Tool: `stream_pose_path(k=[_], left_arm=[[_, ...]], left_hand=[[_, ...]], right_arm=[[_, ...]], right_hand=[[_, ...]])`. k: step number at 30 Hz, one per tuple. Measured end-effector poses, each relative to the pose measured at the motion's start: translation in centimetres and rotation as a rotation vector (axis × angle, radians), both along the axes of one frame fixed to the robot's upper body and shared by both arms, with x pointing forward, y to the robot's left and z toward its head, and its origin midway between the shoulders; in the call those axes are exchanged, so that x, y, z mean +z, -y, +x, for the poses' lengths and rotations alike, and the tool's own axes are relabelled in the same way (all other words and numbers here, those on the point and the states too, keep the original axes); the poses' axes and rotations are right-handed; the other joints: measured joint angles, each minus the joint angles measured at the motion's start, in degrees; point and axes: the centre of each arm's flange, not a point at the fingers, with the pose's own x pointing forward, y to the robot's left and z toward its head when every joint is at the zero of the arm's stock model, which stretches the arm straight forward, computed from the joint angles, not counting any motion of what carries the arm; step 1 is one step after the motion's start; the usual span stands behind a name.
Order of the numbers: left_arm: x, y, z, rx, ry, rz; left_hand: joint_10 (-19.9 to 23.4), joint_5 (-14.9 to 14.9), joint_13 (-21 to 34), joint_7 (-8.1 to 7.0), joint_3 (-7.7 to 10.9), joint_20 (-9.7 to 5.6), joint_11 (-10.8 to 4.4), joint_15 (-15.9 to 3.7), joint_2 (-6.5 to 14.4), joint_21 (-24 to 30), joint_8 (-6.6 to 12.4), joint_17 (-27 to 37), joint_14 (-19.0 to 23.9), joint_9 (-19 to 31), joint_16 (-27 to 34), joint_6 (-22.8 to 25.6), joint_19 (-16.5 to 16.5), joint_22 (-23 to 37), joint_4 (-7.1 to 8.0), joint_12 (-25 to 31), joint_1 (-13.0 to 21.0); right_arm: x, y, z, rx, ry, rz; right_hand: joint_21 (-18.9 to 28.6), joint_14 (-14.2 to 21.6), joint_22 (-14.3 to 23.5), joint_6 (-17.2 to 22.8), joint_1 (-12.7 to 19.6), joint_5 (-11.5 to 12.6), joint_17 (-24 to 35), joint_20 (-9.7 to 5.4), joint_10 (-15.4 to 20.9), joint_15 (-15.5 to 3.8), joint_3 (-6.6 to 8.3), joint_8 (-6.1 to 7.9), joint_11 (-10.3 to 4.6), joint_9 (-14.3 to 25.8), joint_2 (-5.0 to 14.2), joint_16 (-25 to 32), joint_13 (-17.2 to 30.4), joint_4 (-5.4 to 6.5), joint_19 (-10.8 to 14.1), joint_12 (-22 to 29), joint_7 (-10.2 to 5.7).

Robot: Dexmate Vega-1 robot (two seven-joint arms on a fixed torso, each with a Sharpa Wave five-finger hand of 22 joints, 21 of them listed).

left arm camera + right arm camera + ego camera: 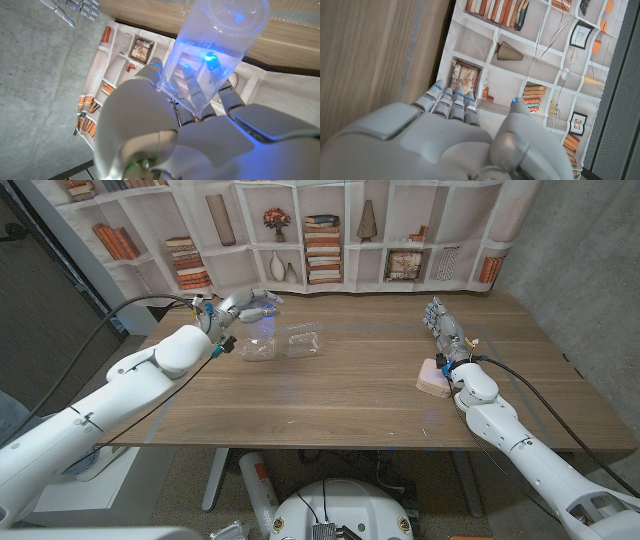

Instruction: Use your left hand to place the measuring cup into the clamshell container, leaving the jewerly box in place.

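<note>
Nearest you, your right hand (441, 327) waits with its fingers loosely apart on nothing, just beside the pink jewelry box (434, 378). Farther back, your left hand (243, 307) grips the clear measuring cup (259, 345), its long axis running out past the fingers (192, 87). The open clamshell container (303, 340) lies on the tabletop (340, 395) just beside the cup, on its jewelry-box side, so carry it that way.

I can read no text, label, brand, number or sign in any view. The measuring cup (220, 45) at the upper middle of my left wrist view shows no legible markings. The book spines on the printed bookshelf backdrop (320, 240) across the top of the head view are too small to read.
</note>
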Motion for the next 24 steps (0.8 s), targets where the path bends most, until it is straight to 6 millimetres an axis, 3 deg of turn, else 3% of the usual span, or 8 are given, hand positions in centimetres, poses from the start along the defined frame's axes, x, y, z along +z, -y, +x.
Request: stream_pose_path(k=[24], left_arm=[[0.3, -1.7, 1.9, 0.035, -0.026, -0.045]], left_hand=[[0.58, 0.00, 0.36, -0.52, 0.95, -0.30, -0.02, -0.30, 0.08, 0.39, 0.14, 0.27, 0.30, -0.26, -0.48, 0.50, -0.90, 0.00, -0.01, -0.21, 0.09]], right_arm=[[0.1, 0.1, -0.1, -0.002, 0.005, 0.003]], right_hand=[[0.01, 0.09, 0.00, 0.00, 0.00, 0.00, 0.00, 0.01, 0.40, -0.09, -0.01, 0.00, -0.03, 0.00, 0.00, 0.00, 0.00, 0.01, 0.19, 0.00, 0.00]])
